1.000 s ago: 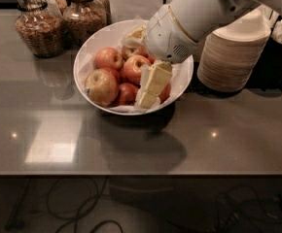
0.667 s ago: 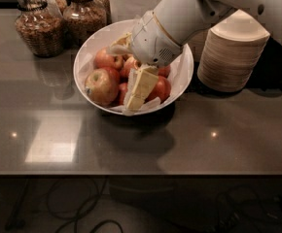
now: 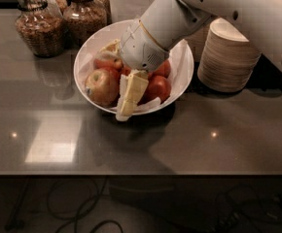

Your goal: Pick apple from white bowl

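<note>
The white bowl (image 3: 180, 89) stands toward the back of the tabletop (image 3: 214, 144). In front of it a wide bare stretch runs to the tabletop's front edge, with cables (image 3: 78, 208) on the floor below. Room is tighter at the back. Two jars (image 3: 39, 28) stand near the bowl's left rim, and a bowl stack (image 3: 228, 57) stands just beside its right rim.

The arm (image 3: 248, 8) comes in from the upper right and slants down over the bowl's back half. Its rounded wrist housing sits above the fruit. The gripper (image 3: 129, 98) points down and a little leftward into the bowl, with its pale tip near the front rim, above the fruit and the paper lining (image 3: 182, 62). It is spread open, though it shows as one pale slab.

The apple (image 3: 101, 86) lies in the left part of the bowl, just beside the gripper on its left side. I cannot tell whether the two touch. Red apples (image 3: 159, 87) lie to the gripper's right, and another shows behind the apple.

The wrist covers the bowl's middle and back, so the fruit there is hidden. The arm is cut off at the right edge, and the jars at the top.
</note>
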You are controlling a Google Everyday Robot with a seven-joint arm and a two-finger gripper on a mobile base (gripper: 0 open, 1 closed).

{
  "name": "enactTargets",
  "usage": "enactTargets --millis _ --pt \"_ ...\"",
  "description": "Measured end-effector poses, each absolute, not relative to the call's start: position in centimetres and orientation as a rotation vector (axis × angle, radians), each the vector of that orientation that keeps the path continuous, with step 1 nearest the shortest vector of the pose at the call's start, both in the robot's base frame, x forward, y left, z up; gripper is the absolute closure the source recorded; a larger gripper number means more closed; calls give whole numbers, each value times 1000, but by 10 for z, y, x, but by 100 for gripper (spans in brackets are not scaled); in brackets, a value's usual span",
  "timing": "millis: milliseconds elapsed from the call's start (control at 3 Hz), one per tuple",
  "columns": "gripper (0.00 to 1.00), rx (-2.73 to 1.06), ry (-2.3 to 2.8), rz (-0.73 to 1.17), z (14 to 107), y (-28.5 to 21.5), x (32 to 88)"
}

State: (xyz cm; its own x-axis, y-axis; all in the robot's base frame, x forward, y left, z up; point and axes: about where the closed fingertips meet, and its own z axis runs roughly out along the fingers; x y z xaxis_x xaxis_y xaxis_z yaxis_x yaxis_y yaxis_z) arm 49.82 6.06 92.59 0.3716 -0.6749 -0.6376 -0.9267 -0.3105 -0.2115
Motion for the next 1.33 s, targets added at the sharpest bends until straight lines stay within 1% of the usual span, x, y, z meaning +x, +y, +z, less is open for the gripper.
enactTargets --millis 333,667,1000,1333 --pt "3 -2088 1362 577 926 63 509" --pt "4 -2092 1351 565 928 67 522" --pt "7 -2099 1356 564 923 70 531" --pt "8 -2111 1369 565 915 72 533"
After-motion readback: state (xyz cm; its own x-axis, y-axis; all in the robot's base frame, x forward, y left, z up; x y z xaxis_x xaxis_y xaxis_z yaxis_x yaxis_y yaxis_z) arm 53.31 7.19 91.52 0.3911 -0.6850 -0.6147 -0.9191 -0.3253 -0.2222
